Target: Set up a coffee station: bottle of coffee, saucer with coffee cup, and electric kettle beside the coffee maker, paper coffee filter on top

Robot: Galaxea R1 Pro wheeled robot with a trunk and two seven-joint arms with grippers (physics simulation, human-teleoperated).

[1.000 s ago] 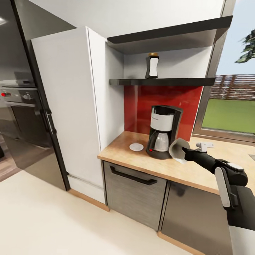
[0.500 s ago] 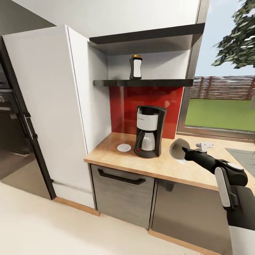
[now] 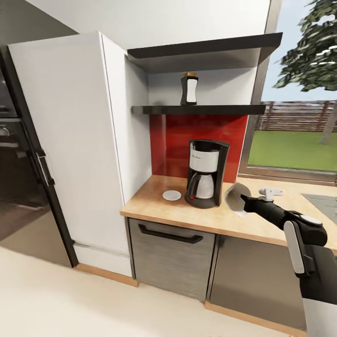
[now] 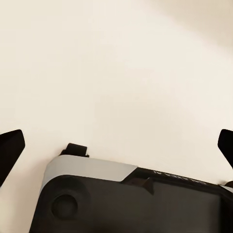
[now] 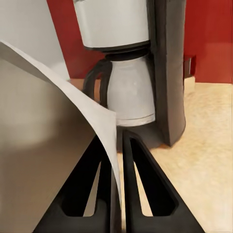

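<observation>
The black and silver coffee maker (image 3: 206,174) stands on the wooden countertop (image 3: 178,209) before the red backsplash. A white saucer (image 3: 172,195) lies just left of it. The dark coffee bottle (image 3: 189,89) stands on the black shelf (image 3: 201,109) above. My right gripper (image 3: 242,204) holds a white paper coffee filter (image 3: 233,197) to the right of the coffee maker, shut on its edge. The right wrist view has the fingers (image 5: 135,165) pinching the filter (image 5: 48,126) with the coffee maker (image 5: 131,63) close behind. My left gripper (image 4: 116,145) is open over pale floor.
A tall white cabinet (image 3: 70,140) stands left of the counter, with a dark oven unit (image 3: 18,154) beyond it. Grey drawers (image 3: 171,252) sit under the counter. A sink edge (image 3: 323,202) is at far right.
The whole head view has shifted, first left then slightly right, as the camera turned. The right gripper keeps the filter in the same place in view.
</observation>
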